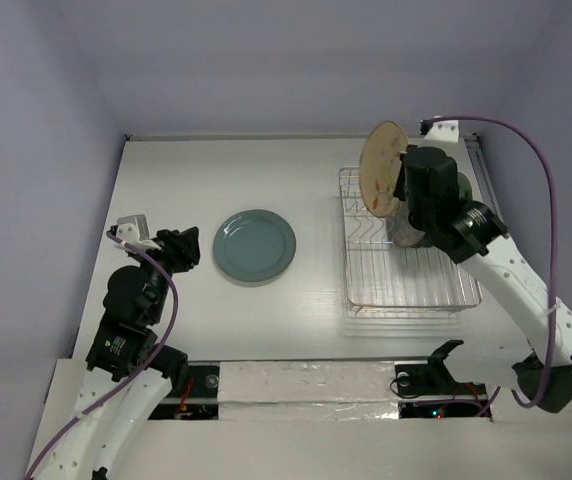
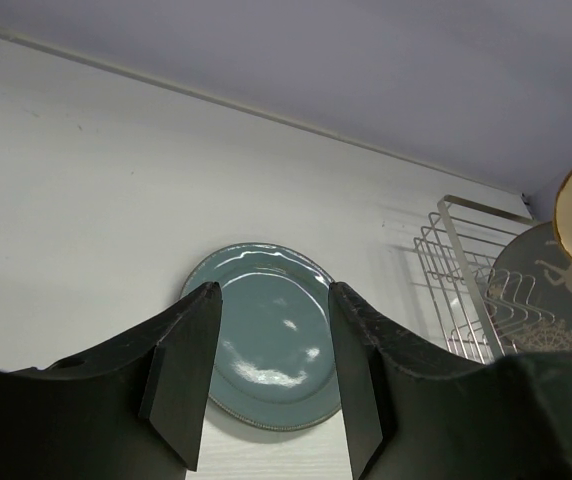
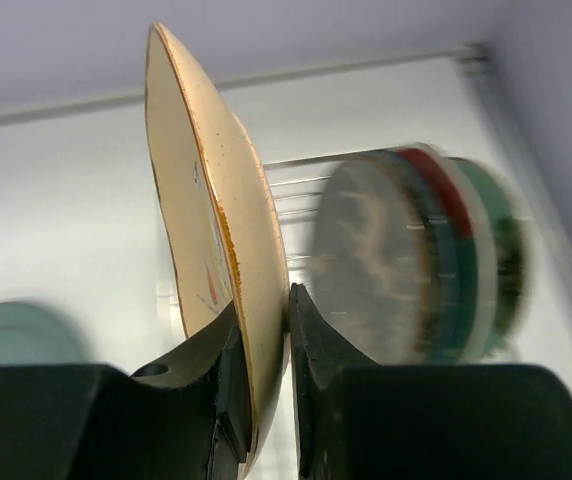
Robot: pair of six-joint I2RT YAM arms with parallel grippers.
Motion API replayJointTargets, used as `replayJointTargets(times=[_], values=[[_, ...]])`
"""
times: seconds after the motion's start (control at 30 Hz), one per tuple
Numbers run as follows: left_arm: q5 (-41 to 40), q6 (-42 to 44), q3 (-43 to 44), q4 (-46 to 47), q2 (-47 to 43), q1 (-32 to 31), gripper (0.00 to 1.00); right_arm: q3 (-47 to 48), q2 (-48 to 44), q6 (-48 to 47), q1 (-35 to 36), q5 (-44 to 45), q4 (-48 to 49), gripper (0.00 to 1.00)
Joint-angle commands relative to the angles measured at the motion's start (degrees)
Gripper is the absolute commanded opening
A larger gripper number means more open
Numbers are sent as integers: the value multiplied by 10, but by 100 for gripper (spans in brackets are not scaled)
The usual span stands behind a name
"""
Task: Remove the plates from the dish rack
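Note:
My right gripper (image 1: 398,190) (image 3: 263,312) is shut on the rim of the tan plate (image 1: 381,168) (image 3: 206,220). It holds the plate on edge above the far left part of the wire dish rack (image 1: 411,295). The other plates (image 3: 421,250) stand on edge together in the rack, blurred, with blue, red and green rims showing; in the top view my right arm hides most of them. The teal plate (image 1: 255,246) (image 2: 266,330) lies flat on the table left of the rack. My left gripper (image 1: 181,250) (image 2: 273,295) is open and empty, just left of the teal plate.
The rack (image 2: 456,260) stands at the right, close to the right wall. White walls close in the table at the back and on both sides. A taped strip (image 1: 306,382) runs along the near edge between the arm bases.

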Motion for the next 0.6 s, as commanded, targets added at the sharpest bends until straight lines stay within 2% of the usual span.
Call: replayJointTargets(times=[0.0,0.13,0.2,0.27,0.57], values=[[2,1,6,15,-3,-2,44,-45,-36,63,44,-113,174,0],[2,1,7,14,-2,-2,44,-117,-8,165,58,-266,354,0],[2,1,7,13,-1,-2,44,-132,39,225,70,-334,419,0],[2,1,8,12,-2,-2,44,-122,77,255,89,-350,465,0],[2,1,8,11,-1,-2,44,-88,265,362,127,-408,556,0]])
